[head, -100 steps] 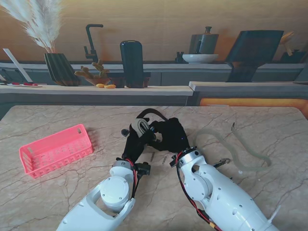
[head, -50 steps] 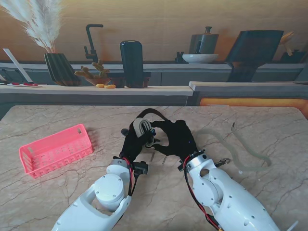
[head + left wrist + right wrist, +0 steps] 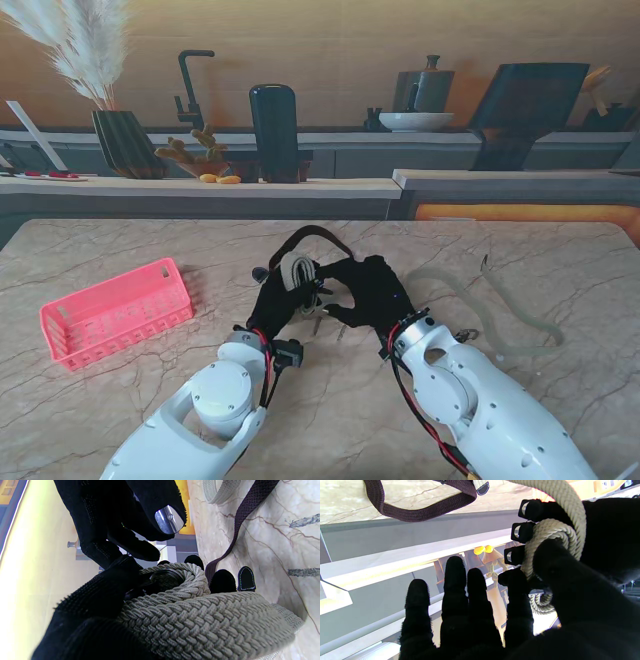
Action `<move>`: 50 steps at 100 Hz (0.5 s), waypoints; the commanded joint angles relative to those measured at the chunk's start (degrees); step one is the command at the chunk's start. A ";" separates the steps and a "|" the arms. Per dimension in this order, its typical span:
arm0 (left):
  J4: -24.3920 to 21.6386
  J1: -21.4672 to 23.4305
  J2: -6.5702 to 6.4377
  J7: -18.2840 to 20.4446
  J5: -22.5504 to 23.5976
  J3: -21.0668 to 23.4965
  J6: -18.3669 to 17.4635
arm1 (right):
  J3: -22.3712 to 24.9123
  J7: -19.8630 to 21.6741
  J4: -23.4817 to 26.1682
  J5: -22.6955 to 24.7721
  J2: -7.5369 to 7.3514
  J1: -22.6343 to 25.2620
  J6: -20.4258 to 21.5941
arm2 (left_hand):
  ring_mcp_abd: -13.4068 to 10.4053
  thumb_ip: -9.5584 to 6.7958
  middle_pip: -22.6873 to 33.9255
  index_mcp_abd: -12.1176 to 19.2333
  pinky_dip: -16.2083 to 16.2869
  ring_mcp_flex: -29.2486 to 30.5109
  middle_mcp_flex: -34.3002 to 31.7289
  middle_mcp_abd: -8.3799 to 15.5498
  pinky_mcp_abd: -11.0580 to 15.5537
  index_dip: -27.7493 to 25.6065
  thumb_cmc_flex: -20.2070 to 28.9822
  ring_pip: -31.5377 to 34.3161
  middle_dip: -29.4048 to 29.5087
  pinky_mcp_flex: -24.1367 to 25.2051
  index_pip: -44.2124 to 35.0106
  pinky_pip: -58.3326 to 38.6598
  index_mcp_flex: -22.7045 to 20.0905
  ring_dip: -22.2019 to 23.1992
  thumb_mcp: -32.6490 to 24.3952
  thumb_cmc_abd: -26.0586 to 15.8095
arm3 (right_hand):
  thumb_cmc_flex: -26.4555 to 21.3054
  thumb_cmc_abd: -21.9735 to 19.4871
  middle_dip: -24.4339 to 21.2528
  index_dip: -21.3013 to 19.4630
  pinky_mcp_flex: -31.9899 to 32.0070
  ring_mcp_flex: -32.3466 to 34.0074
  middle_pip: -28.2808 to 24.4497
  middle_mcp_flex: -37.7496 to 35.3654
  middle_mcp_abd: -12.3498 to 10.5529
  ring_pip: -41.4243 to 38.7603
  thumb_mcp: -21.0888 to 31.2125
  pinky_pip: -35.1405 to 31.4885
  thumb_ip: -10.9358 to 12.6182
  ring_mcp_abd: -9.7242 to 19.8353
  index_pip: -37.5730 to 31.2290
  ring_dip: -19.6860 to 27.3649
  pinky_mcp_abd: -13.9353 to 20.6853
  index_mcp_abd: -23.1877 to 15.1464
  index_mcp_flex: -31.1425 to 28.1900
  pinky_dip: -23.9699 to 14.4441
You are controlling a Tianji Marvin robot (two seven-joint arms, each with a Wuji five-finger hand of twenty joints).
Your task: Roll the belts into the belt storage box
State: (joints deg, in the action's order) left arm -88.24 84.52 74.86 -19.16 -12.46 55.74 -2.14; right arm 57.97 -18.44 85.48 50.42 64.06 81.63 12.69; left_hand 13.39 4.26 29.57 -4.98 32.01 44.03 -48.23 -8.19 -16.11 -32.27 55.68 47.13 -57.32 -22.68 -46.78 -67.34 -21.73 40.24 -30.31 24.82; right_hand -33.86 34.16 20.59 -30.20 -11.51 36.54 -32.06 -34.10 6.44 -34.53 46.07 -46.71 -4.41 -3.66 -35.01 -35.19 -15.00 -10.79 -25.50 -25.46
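Stand view: left robot hand (image 3: 277,297) clutches coiled beige belt (image 3: 297,268) (right robot hand (image 3: 368,290) open beside it)

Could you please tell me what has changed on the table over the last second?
The right hand has shifted slightly to the robot's right and opened wider, its fingers still close to the left hand. The left hand still grips the beige braided belt roll, with the dark belt looped behind it. The pink basket and the pale belt lying on the right have not moved.
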 commanded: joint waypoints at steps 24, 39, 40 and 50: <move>-1.33 0.22 -0.89 4.81 -2.17 1.03 3.10 | 2.16 -3.13 1.25 3.65 -0.38 0.76 2.28 | -0.65 0.99 -6.53 0.51 -1.10 6.96 -5.67 -0.74 -3.15 0.70 10.30 0.25 7.10 -6.87 0.84 -3.13 -4.51 -0.39 -0.92 -4.21 | -2.18 -2.02 -0.27 0.54 -1.58 2.35 1.07 -2.25 -0.70 1.04 2.15 1.88 1.26 0.76 -1.62 0.25 0.40 -6.14 -0.85 -1.63; -1.80 -0.04 -1.31 7.33 -3.72 1.58 6.54 | 3.91 -4.92 1.87 7.07 -0.92 0.62 3.67 | 0.50 1.01 0.39 0.58 2.13 8.10 -4.80 -2.16 -6.30 -0.03 8.61 6.58 4.93 -6.37 -0.49 -8.64 -5.46 3.44 0.43 -5.30 | -2.53 -1.73 0.01 0.28 -2.02 2.39 0.66 -2.14 -1.42 1.63 3.19 2.09 1.12 1.57 -1.98 0.47 0.66 -6.95 1.78 -1.84; -1.84 -0.05 -1.34 7.55 -3.86 1.61 6.75 | 4.00 -4.93 1.91 7.28 -0.97 0.58 3.82 | 0.60 1.02 1.11 0.55 2.43 8.19 -4.72 -2.21 -6.50 -0.07 8.54 7.02 4.91 -6.33 -0.62 -8.98 -5.52 3.68 0.72 -5.24 | -2.57 -1.69 -0.05 0.17 -2.02 2.40 0.71 -2.03 -1.50 2.06 3.30 2.21 1.04 1.65 -2.23 0.70 0.69 -7.28 2.39 -1.87; -2.19 -0.22 -1.74 9.77 -5.00 1.82 8.68 | 4.64 -4.78 2.16 9.97 -1.64 -0.03 5.47 | 0.75 0.45 7.39 0.19 5.34 9.94 -4.82 -2.82 -7.80 -0.87 7.26 11.87 4.60 -6.99 -1.41 -12.64 -6.75 5.65 2.44 -5.51 | -2.65 -1.05 -0.89 0.64 -1.82 1.24 1.92 0.19 -2.19 5.73 3.78 2.96 0.86 2.32 -1.66 2.74 1.29 -10.49 9.40 -1.93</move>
State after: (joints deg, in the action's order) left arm -89.65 84.31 73.42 -10.96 -16.69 57.44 5.67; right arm 62.25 -23.46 86.74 58.58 63.12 82.37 16.80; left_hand 15.46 4.71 31.98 -6.53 34.94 49.03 -51.10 -11.63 -22.05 -32.24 59.24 52.82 -51.84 -28.39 -45.94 -76.07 -25.04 43.13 -27.26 24.82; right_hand -34.38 34.15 20.40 -29.53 -13.32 37.66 -31.32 -35.86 5.52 -31.85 47.40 -45.62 -4.41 -2.63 -37.14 -34.23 -14.99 -18.46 -20.58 -26.17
